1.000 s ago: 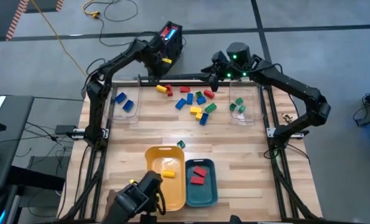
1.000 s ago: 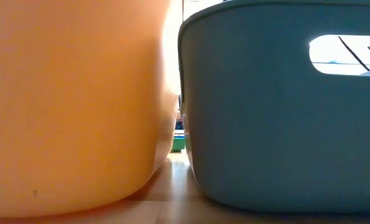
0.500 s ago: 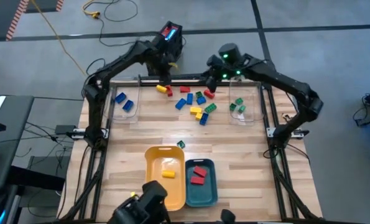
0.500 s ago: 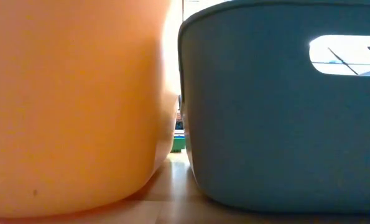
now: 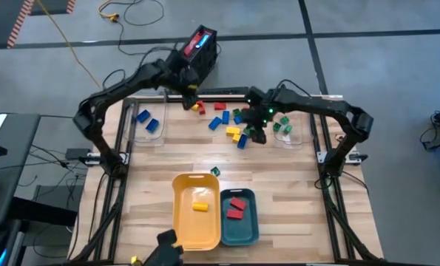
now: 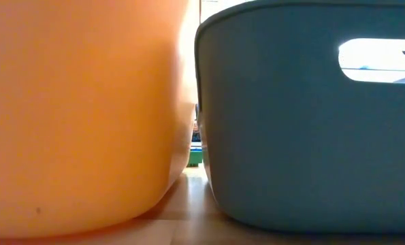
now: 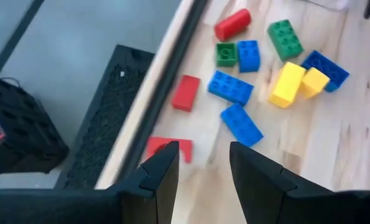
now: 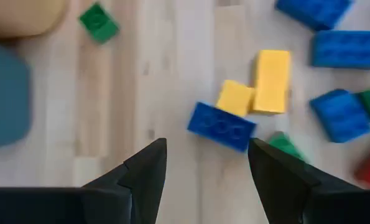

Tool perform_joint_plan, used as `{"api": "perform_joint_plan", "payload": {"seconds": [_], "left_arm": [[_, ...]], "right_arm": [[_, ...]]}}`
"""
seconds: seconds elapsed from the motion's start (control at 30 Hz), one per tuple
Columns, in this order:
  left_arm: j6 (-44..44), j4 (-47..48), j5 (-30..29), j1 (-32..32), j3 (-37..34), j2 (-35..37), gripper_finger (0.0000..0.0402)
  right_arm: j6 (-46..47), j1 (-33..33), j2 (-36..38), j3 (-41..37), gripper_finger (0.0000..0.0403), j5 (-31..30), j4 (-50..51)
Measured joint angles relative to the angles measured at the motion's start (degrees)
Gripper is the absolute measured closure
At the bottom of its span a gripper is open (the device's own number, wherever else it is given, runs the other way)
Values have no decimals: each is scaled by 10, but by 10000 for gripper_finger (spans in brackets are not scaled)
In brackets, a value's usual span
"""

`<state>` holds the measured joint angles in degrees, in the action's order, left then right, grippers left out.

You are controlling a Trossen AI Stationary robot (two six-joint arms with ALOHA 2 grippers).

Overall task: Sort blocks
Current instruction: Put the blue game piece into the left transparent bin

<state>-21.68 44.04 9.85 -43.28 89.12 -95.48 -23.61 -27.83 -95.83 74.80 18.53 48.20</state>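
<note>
While both end effectors hang empty with fingers parted, left [image 7: 200,165] is above a red block [image 7: 186,93], right [image 8: 206,165] above a blue one [image 8: 221,126].

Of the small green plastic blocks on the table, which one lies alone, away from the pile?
The small green plastic block just beyond the yellow oblong tray; it lies by itself, while the other greens sit in the pile or the clear container.

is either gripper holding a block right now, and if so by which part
Nothing is held. The left gripper and the right gripper both stand open and empty above the loose blocks.
</note>
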Motion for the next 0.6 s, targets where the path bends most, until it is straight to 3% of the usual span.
{"api": "perform_joint_plan", "payload": {"seconds": [0.2, 0.33, 0.6], "left_arm": [[6, -64, -28, 11, -55, 37, 262], [9, -43, -59, 14, -43, 37, 244], [-11, -18, -67, 14, -37, 37, 202]], "right_arm": [[-101, 22, 0, -48, 152, -2, -69], [-79, 40, -35, -44, 151, -20, -94], [-60, 39, -93, -30, 127, -13, -71]]}}
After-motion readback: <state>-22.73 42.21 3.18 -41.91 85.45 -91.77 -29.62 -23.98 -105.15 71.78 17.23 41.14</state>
